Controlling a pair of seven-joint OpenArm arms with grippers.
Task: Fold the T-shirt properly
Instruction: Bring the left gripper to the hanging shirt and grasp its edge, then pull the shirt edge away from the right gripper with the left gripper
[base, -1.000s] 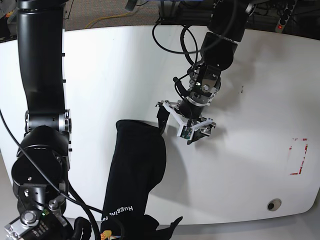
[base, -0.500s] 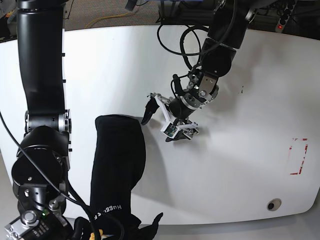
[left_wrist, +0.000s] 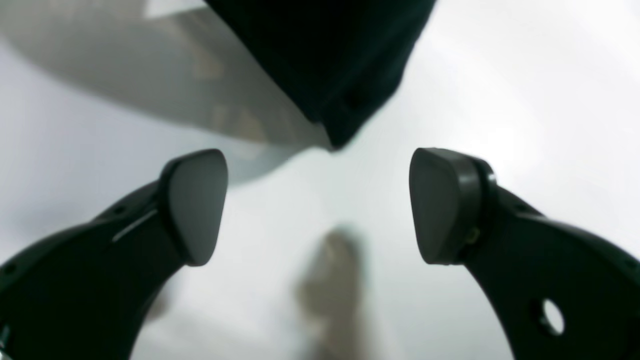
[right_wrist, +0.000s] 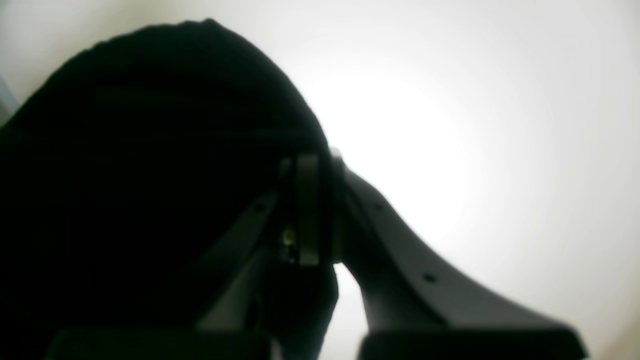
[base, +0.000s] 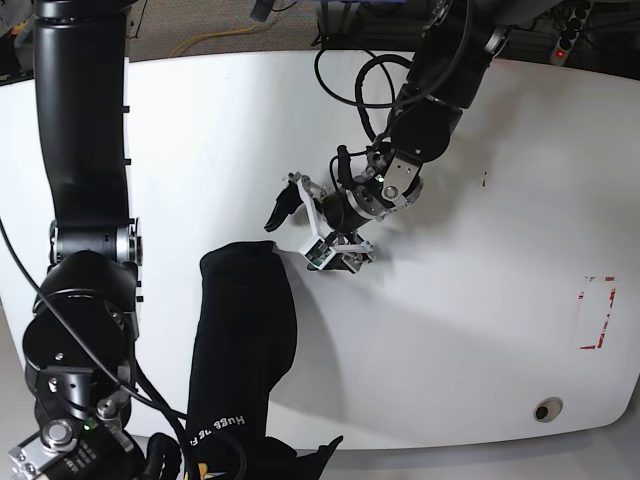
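The black T-shirt (base: 242, 340) hangs as a long bunched strip from the table's front-left edge up toward the centre, with white lettering (base: 222, 428) near its lower end. My left gripper (base: 312, 235) hovers open just right of the strip's top end, apart from it. In the left wrist view the left gripper (left_wrist: 317, 207) has spread fingers (left_wrist: 195, 205) and nothing between them, and a corner of the T-shirt (left_wrist: 325, 60) lies just beyond. In the right wrist view my right gripper (right_wrist: 310, 210) is shut on the T-shirt (right_wrist: 150, 175). In the base view that gripper is hidden at the bottom edge.
The white table (base: 480, 340) carries a red tape mark (base: 597, 312) at the right and a round hole (base: 546, 409) near the front right. The right arm's black column (base: 85, 130) stands along the left side. Cables (base: 345, 70) loop behind the left arm.
The left gripper has moved left and slightly up, staying open. The T-shirt strip has shifted left along with its top end.
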